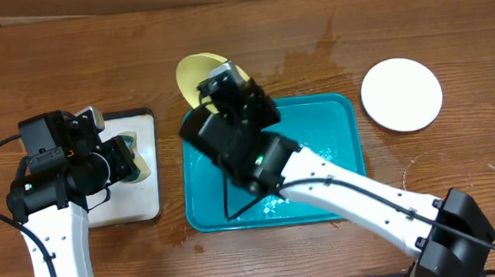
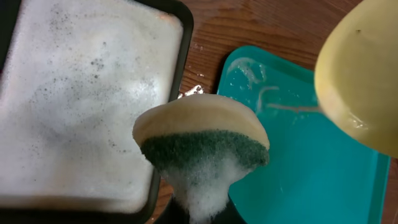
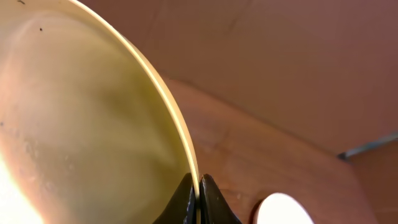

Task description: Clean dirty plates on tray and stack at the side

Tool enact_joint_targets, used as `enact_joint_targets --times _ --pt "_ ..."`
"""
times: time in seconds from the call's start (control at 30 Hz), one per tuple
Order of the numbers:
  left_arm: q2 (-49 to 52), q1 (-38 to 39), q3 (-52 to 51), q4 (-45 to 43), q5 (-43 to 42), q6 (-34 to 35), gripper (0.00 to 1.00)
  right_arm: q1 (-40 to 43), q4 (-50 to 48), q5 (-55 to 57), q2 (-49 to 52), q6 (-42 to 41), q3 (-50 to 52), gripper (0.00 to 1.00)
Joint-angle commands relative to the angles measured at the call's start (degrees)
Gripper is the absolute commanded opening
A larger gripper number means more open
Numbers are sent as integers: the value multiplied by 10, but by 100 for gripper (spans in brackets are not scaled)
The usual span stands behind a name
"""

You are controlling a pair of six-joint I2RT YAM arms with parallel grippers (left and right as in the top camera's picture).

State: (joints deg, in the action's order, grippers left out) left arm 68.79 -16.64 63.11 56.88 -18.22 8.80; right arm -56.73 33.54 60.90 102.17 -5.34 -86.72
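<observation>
Currently the pale yellow-green plate (image 1: 200, 74) is being held up by its rim in the right claw (image 3: 199, 186), jaws pinched shut on the edge, above the upper-left corner of the turquoise tray (image 1: 336, 140). A foamy sponge (image 2: 202, 134) is being gripped in the closed left claw (image 1: 123, 157) over the black-rimmed tray (image 1: 138, 209), centre left of the overhead frame. The plate is being held right of and slightly above the sponge, tilted on edge and not touching it, so a rightward reach by the nearer left arm is probably being called for. A white plate (image 1: 402, 94) is resting on the surface (image 1: 65, 64) at upper right.
</observation>
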Motion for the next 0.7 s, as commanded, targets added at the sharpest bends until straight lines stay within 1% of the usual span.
enact_joint_targets --times 0.0,0.17,0.27,0.37,0.4,0.5,0.67 --pt "3 -2 0 0 6 -11 4 -15 -23 88 2 16 4 4" --pt "3 -2 0 0 6 -11 4 -17 -55 129 4 17 10 4" --pt "3 -2 0 1 6 -11 4 -17 -84 129 5 20 10 4" --pt "3 -2 0 1 6 -11 4 -21 -106 133 5 53 10 4" --pt "3 -2 0 1 6 -11 4 -20 -112 135 5 52 10 4" --pt "3 -2 0 1 6 -11 4 -17 -118 92 5 52 10 4" --pt "3 -2 0 1 6 -11 4 -17 -120 101 5 42 10 4"
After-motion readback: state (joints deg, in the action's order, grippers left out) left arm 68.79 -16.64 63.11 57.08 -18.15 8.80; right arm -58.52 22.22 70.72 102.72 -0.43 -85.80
